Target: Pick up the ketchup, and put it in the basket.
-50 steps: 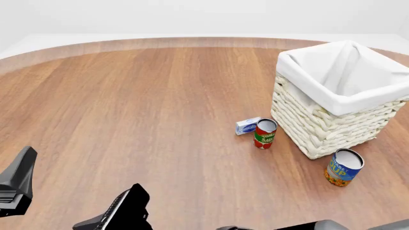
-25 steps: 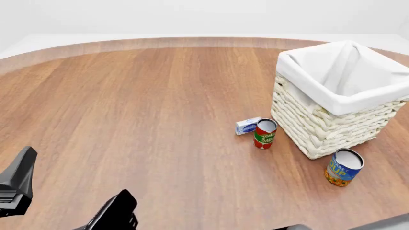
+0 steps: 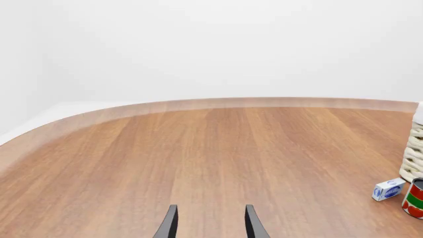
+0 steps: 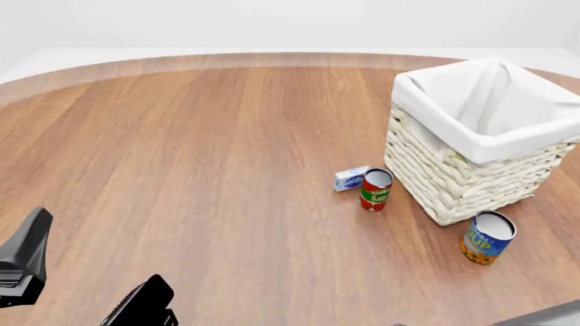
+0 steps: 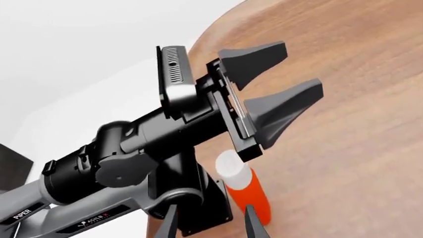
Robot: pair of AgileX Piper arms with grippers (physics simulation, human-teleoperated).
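Observation:
The ketchup [image 5: 246,192], a red bottle with a white cap, shows only in the right wrist view, on the wood beside the left arm's base; it is out of the front view. My right gripper [image 5: 210,224] is open and empty, with the bottle just ahead between its fingertips. A dark part at the front view's lower edge [image 4: 140,309] looks like this gripper. My left gripper [image 3: 210,225] is open and empty above bare wood; it also shows in the right wrist view [image 5: 300,67] and at the front view's left edge [image 4: 26,261]. The basket [image 4: 453,180] stands at the right.
A red-and-green tomato sauce can [image 4: 375,189] and a small white-and-blue box [image 4: 351,178] sit just left of the basket. A blue-and-orange can [image 4: 487,237] stands in front of it. The left arm [image 5: 132,148] reaches over the table close to the ketchup.
The dark gripper part at the front view's lower edge has slid down and to the left, almost out of frame. The right arm's links still show at the bottom edge. The left gripper has not moved.

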